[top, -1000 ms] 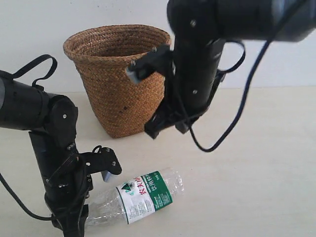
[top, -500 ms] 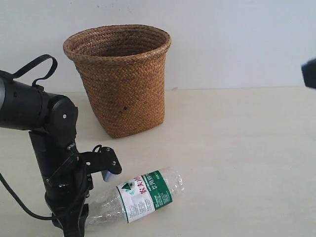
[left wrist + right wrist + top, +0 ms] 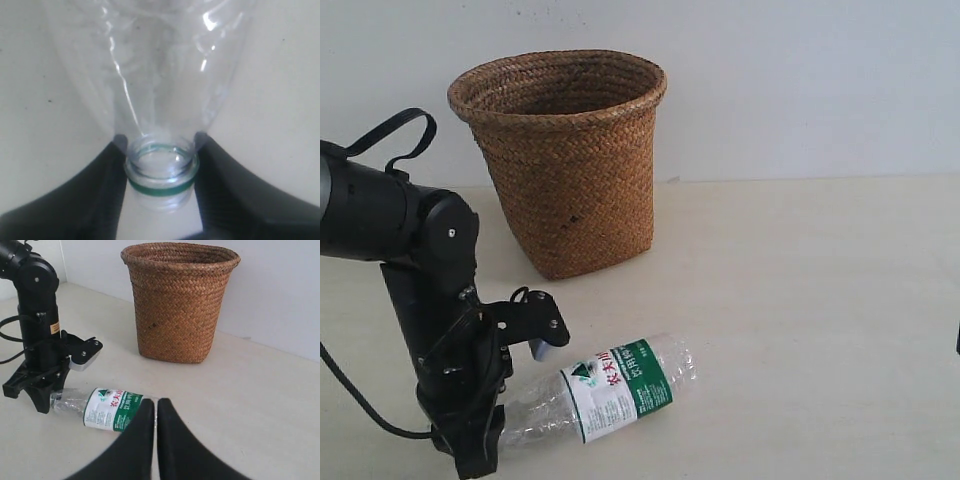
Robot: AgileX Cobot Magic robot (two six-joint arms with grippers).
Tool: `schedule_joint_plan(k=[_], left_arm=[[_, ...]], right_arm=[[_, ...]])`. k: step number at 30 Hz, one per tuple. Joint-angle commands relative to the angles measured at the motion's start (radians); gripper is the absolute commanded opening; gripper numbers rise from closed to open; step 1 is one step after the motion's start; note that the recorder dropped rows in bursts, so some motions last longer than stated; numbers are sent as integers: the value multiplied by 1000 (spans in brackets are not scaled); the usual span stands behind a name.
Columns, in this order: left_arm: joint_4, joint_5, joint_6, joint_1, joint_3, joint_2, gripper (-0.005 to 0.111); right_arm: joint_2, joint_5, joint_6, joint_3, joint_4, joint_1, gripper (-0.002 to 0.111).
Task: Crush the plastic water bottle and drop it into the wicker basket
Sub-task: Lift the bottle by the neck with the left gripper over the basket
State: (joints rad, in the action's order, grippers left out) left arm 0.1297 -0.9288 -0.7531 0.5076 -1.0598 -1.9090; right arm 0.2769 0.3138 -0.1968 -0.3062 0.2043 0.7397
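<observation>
The plastic water bottle [image 3: 620,390] lies on its side on the table in front of the wicker basket [image 3: 570,170], its clear body looking partly crumpled. My left gripper [image 3: 480,440] is shut on the bottle's neck. In the left wrist view its black fingers [image 3: 100,190] press both sides of the open mouth, just above the green ring [image 3: 160,187]. My right gripper [image 3: 156,405] is shut and holds nothing. It hovers well away from the bottle [image 3: 112,409], whose far end only lines up behind the fingertips in the right wrist view. The basket [image 3: 180,305] stands upright behind.
The left arm [image 3: 37,330] stands upright over the bottle's neck end, with a loose cable loop [image 3: 405,130] near its top. A white wall rises close behind the basket. The beige table [image 3: 820,300] stretches to the right.
The right arm has swung away from in front of the basket and left the exterior view to the right. The bottle and the left gripper have shifted slightly.
</observation>
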Motion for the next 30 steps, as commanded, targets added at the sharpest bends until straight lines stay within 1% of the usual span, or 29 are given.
schedule_joint_plan(k=[1, 4, 9, 13, 22, 24, 27, 30], left_arm=[[-28, 7, -4, 2, -39, 41, 4], [-84, 5, 4, 2, -79, 81, 4], [-201, 13, 76, 2, -166, 158, 4], [-260, 6, 81, 2, -242, 213, 4], [-394, -107, 86, 2, -404, 267, 4], [-399, -150, 86, 2, -433, 267, 4], [-395, -214, 95, 2, -444, 267, 4], [-326, -292, 102, 2, -444, 267, 4]], right_arm=[[-6, -34, -7, 4, -6, -2, 0], [-6, -34, -7, 4, -9, -2, 0], [-6, -34, -7, 4, -13, -2, 0], [-6, -34, -7, 4, -17, -2, 0], [-6, -34, -7, 4, -17, -2, 0], [-6, -34, -7, 4, -17, -2, 0], [-6, -34, -7, 4, -17, -2, 0], [-6, -34, -7, 4, -17, -2, 0]])
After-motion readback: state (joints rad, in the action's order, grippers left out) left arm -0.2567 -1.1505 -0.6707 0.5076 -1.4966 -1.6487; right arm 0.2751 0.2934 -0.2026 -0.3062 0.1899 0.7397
